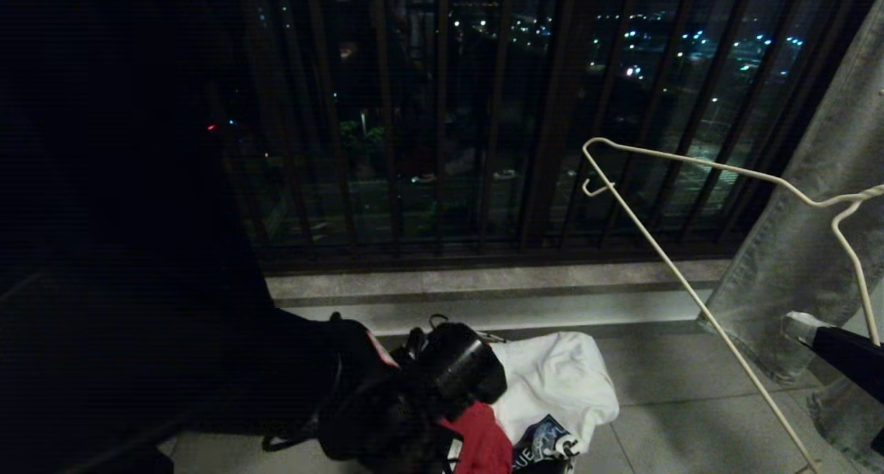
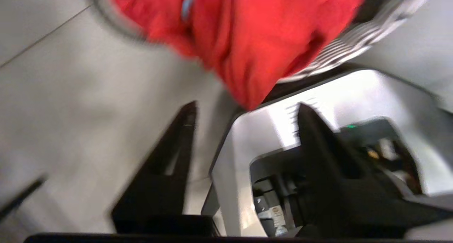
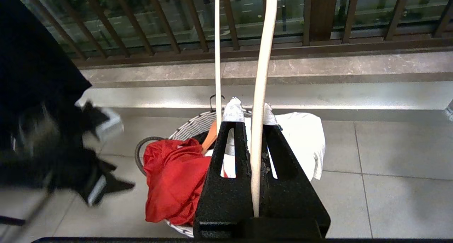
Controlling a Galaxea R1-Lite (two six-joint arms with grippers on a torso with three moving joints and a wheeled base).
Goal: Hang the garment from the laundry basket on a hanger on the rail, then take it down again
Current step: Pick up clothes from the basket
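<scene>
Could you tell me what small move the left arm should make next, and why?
Probably bring the open left end effector down onto the red garment and close on a fold. Its fingers stand apart with nothing between them, the shirt hangs over the laundry basket rim, ungripped, and the right end effector is already shut on the hanger.

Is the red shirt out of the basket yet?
No. The garment is draped over the laundry basket rim, bunched, not held by any gripper.
</scene>
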